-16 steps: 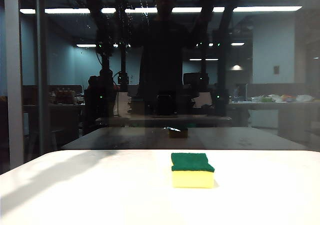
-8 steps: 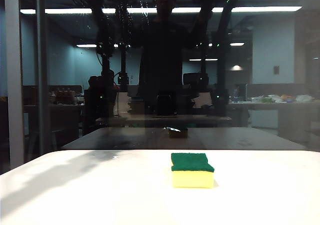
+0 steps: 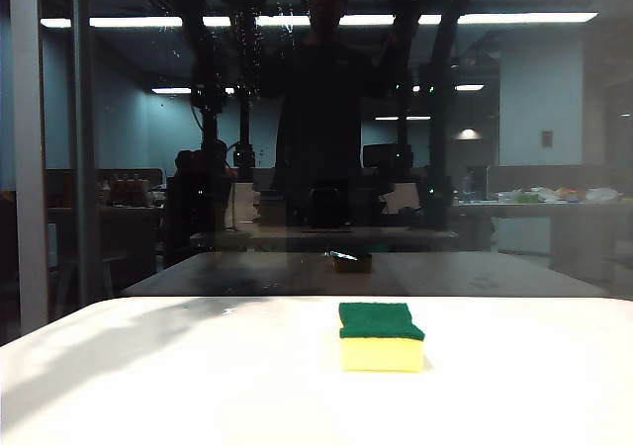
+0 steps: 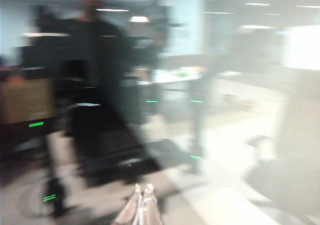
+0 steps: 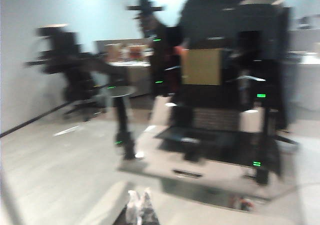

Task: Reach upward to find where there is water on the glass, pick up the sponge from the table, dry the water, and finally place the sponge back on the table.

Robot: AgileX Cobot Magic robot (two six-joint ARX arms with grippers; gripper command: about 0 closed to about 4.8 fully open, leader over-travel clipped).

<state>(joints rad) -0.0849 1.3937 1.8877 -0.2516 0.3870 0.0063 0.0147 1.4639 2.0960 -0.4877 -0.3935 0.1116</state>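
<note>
Yellow sponge (image 3: pixel 382 337) sits untouched lower centre on white desk (image 3: pixel 148 386); water (image 3: pixel 282 18) specks upper centre of glass (image 3: pixel 554 119). Left gripper (image 4: pixel 140 211) and right gripper (image 5: pixel 140 205) fingers pinched together, empty, raised to scan.

sponge (image 3: pixel 381 336) on table (image 3: pixel 178 376), before glass (image 3: pixel 534 148)

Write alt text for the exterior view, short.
A yellow sponge with a green top lies untouched on a white table before a dark, reflective glass pane. Faint water droplets speckle the glass high up; no gripper is visible.
</note>
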